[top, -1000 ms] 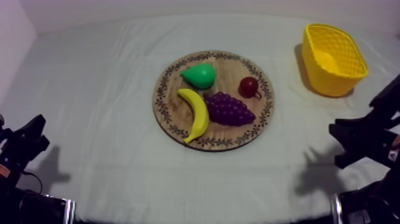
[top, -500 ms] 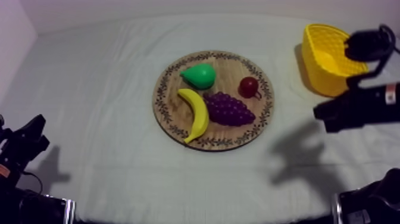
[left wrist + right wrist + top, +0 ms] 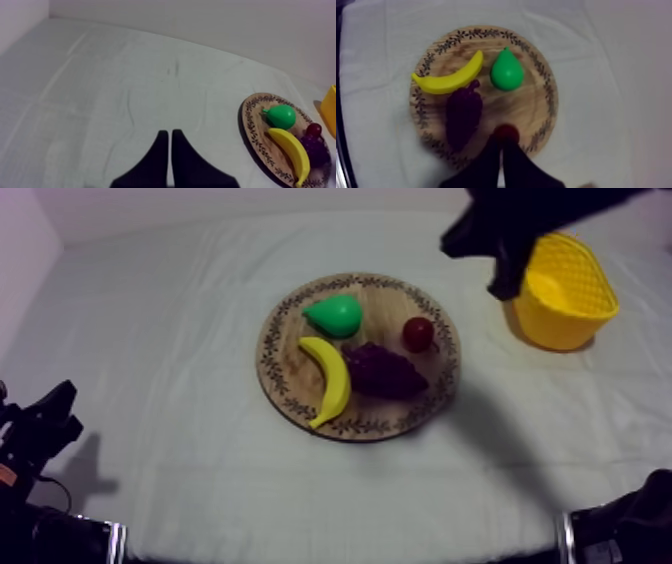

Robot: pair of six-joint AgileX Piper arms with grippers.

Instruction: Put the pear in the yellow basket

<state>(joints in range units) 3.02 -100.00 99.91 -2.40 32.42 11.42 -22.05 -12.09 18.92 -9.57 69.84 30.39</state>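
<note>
The green pear lies on the far left part of the round wooden board. In the right wrist view the pear is seen from above on the board. My right gripper hangs high between the board and the yellow basket. Its fingers lie together as a narrow wedge over the small red fruit, shut on nothing. My left gripper rests low at the left edge, well away from the board. Its wedge is also shut and empty.
A banana, a bunch of grapes and the small red fruit share the board with the pear. The basket stands at the far right of the cloth, and the right arm partly covers its left rim.
My right arm has risen from the lower right and swung up and left, over the gap between basket and board. Its shadow now falls on the grapes. The left arm has not moved.
</note>
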